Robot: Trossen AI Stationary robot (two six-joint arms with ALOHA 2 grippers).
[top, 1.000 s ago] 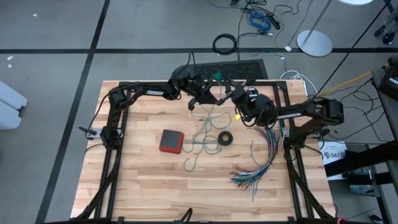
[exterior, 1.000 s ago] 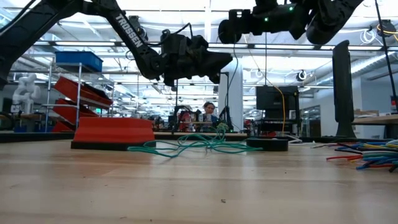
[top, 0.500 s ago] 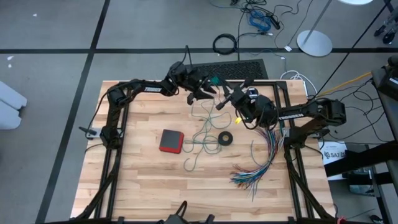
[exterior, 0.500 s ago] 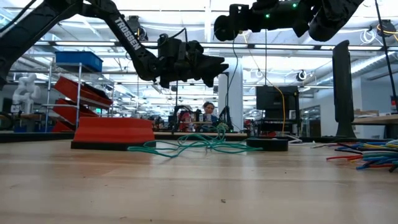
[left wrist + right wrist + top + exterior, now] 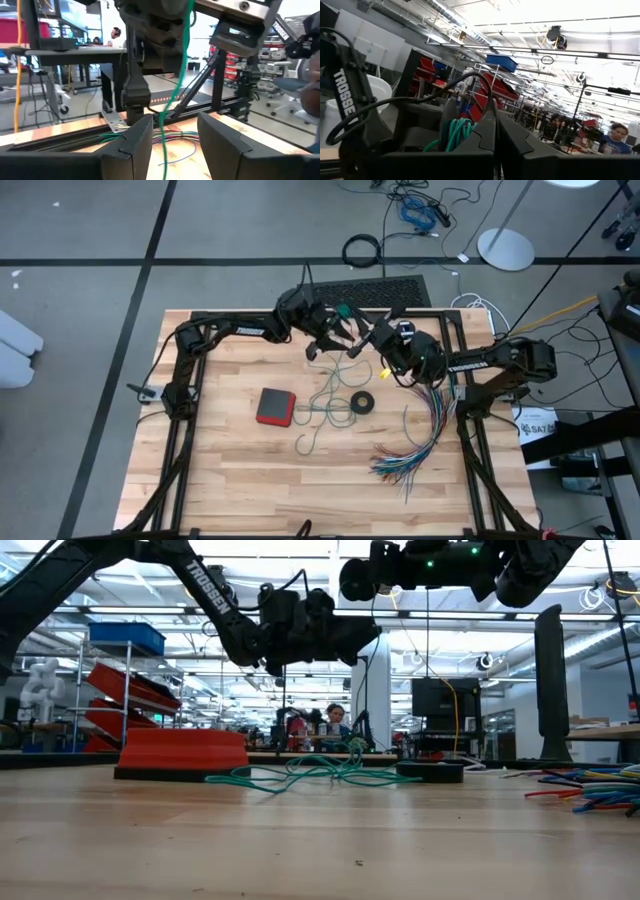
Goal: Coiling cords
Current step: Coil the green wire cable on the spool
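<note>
The teal-green cord (image 5: pixel 330 393) lies in loose loops on the table's middle, and one strand rises from it to my grippers. My right gripper (image 5: pixel 362 340) is high above the far middle, shut, with several teal turns (image 5: pixel 457 132) bunched at its fingers. My left gripper (image 5: pixel 335 330) is just beside and below it, open, and the teal strand (image 5: pixel 172 95) runs down between its fingers. I cannot tell whether the strand touches them. A white cord lies looped on the floor beyond the table's far right corner. My right gripper is shut with several turns of the teal cord (image 5: pixel 456 134) bunched against the outer side of one finger (image 5: pixel 475 142). The fingers themselves hide where the cord is pinched. The cord is lifted and one strand hangs slack toward the table.
A red flat box (image 5: pixel 275 406) lies left of the cord loops and a small black tape ring (image 5: pixel 362 402) right of them. A fanned bundle of multicoloured wires (image 5: pixel 415 442) covers the right near part. A dark mat (image 5: pixel 385 288) lies at the far edge. A person (image 5: pixel 335 718) shows far behind.
My left gripper has swung toward the table's far edge and then back toward my right gripper, ending slightly higher. My right gripper has drifted a little toward the table's left. The cord loops on the table lie as before.
</note>
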